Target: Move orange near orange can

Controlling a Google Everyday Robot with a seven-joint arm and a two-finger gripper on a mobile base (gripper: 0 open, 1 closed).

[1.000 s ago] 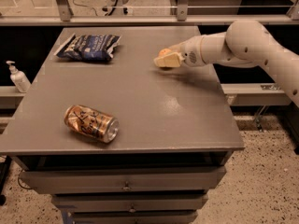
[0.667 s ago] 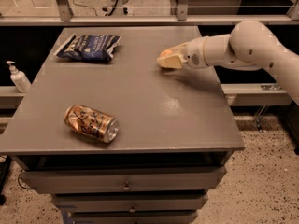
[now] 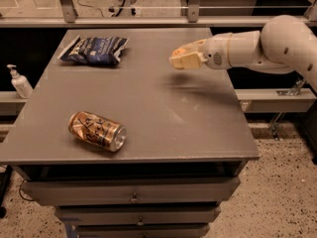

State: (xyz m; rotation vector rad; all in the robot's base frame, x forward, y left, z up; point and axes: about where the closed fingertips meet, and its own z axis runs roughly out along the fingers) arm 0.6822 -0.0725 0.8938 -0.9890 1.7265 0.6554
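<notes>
The orange can [image 3: 97, 131] lies on its side at the front left of the grey table [image 3: 163, 123], with its silver end facing right. My gripper [image 3: 181, 58] hovers above the table's back right part, far from the can, at the end of the white arm [image 3: 247, 48] that reaches in from the right. It casts a blurred shadow on the tabletop below it. The orange does not show anywhere on the table; it is held between the gripper's fingers.
A dark blue chip bag [image 3: 94, 50] lies at the table's back left corner. A white pump bottle [image 3: 20, 82] stands on a ledge left of the table. Drawers sit under the tabletop. A rail runs behind the table.
The gripper has risen slightly and drifted a little to the right. The can and the chip bag have not moved.
</notes>
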